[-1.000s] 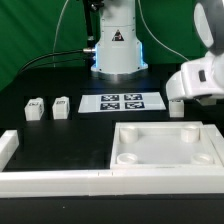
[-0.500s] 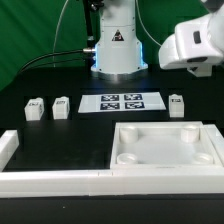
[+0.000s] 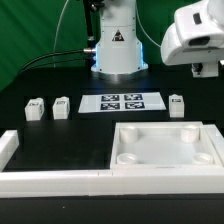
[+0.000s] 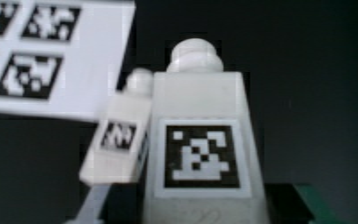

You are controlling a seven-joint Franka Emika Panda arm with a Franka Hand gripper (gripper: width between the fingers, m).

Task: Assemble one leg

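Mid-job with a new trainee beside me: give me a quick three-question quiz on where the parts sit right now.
1. True or false: a leg already stands in a socket of the tabletop.
2. The marker board lies: A) inside the tabletop; B) flat on the table, apart from the tabletop; C) on top of a leg.
3. How many legs stand to the exterior view's left of the marker board?
Key: 1 false; 2 B; 3 two.
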